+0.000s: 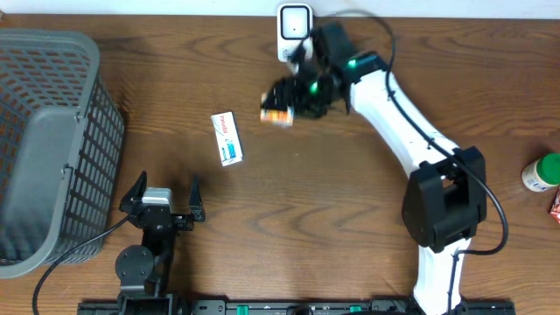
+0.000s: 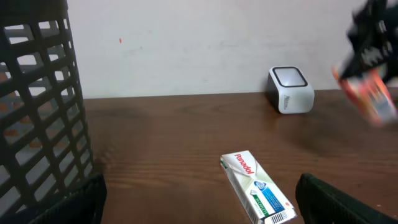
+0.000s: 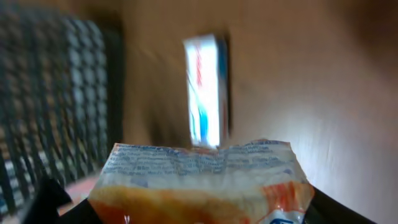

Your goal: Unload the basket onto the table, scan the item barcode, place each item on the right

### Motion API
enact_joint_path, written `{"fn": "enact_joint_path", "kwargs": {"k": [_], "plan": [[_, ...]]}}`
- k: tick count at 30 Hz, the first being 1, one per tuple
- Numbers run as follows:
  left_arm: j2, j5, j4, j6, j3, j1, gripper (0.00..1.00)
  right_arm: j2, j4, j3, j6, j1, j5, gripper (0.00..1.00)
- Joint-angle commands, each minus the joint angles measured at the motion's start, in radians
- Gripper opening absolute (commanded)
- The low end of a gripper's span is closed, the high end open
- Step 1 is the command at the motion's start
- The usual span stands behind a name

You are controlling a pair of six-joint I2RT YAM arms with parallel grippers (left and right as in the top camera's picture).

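Observation:
My right gripper (image 1: pixel 293 96) is shut on the item, an orange and white snack packet (image 1: pixel 276 114), held in the air just in front of and below the white barcode scanner (image 1: pixel 295 26) at the table's back edge. In the right wrist view the packet (image 3: pixel 199 180) fills the space between the dark fingers, its small-print side towards the camera; the picture is blurred and I see no barcode. From the left wrist view the packet (image 2: pixel 370 93) hangs to the right of the scanner (image 2: pixel 291 90). My left gripper (image 1: pixel 166 197) stands open and empty near the front edge.
A white Panadol box (image 1: pixel 227 138) lies flat on the table between the two arms. A grey mesh basket (image 1: pixel 44 131) takes up the left side. A green-capped bottle (image 1: pixel 542 171) and a red packet (image 1: pixel 556 208) sit at the far right edge.

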Motion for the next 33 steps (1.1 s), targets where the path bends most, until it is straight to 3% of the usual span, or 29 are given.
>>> {"fn": "enact_joint_path", "kwargs": {"k": [1, 13, 23, 26, 33], "plan": [[-0.006, -0.009, 0.003, -0.005, -0.001, -0.001, 0.96, 0.002, 0.060, 0.076, 0.033, -0.024, 0.120, 0.68], [-0.006, -0.009, 0.003, -0.005, -0.001, -0.001, 0.96, 0.050, 0.514, 0.089, -0.038, -0.031, 0.513, 0.72], [-0.006, -0.009, 0.003, -0.005, -0.001, -0.001, 0.96, 0.201, 0.825, 0.095, -0.157, -0.030, 0.681, 0.70], [-0.006, -0.009, 0.003, -0.005, -0.001, -0.001, 0.96, 0.239, 0.855, 0.098, -0.163, -0.028, 0.687, 0.70], [-0.006, -0.009, 0.003, -0.005, -0.001, -0.001, 0.96, 0.204, 0.752, 0.099, -0.204, 0.021, 0.679, 0.79]]}}
